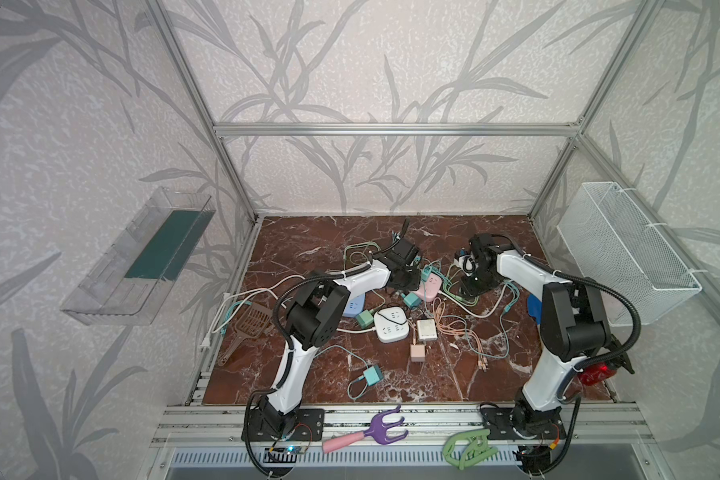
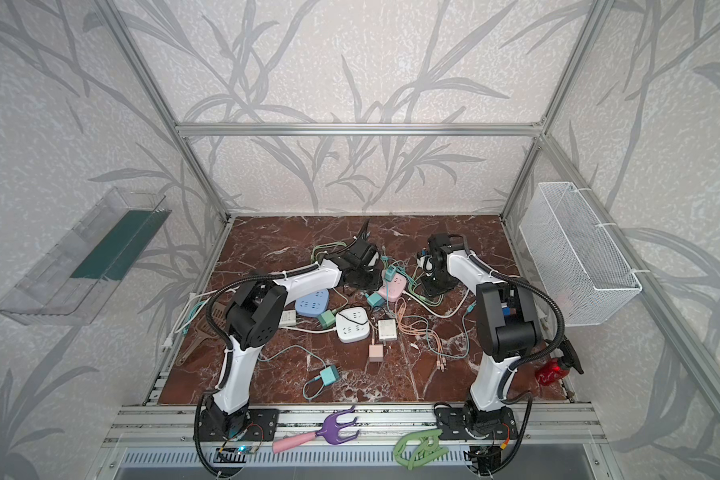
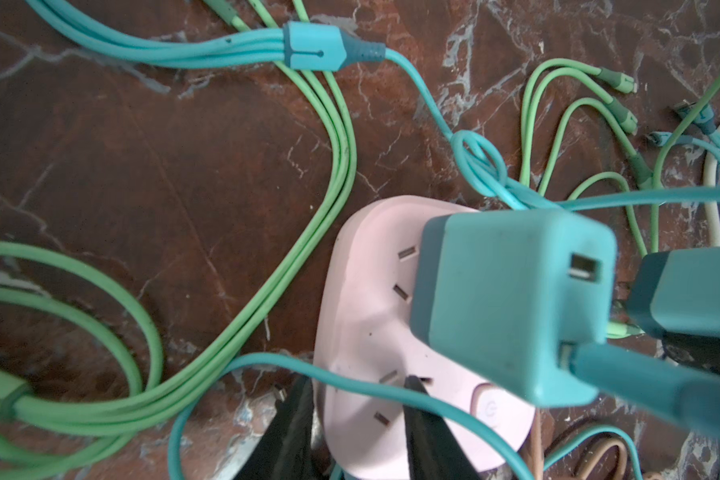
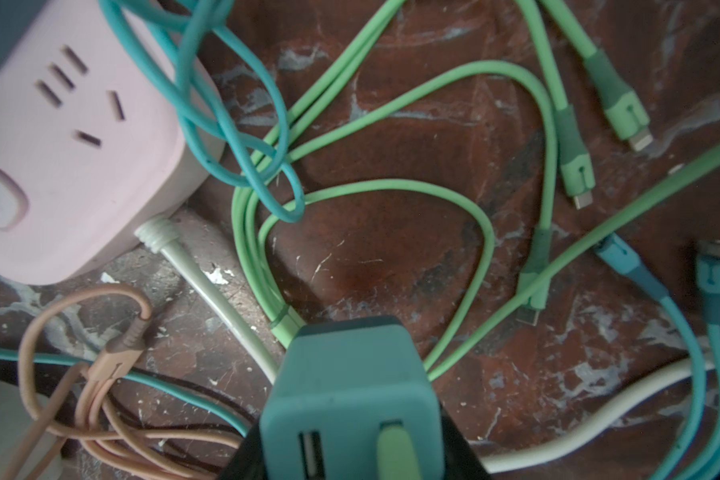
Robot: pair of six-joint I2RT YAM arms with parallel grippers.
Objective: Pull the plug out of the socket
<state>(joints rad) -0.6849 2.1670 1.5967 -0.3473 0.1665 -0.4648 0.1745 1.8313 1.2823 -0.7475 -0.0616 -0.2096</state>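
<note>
Boxy teal plug [image 4: 346,390], smooth rounded pink socket [image 3: 366,324]

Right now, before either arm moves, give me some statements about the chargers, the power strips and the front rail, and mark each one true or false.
1. The right gripper holds a teal charger with a green cable plugged into it. True.
2. The pink power strip has no charger plugged into it. False: a second teal charger, with a teal cable in one port, is plugged into it.
3. The white power strip is stacked on the pink one. False: it lies apart from it on the marble table.
4. A purple hand rake with a pink handle lies on the front rail. True.
</note>
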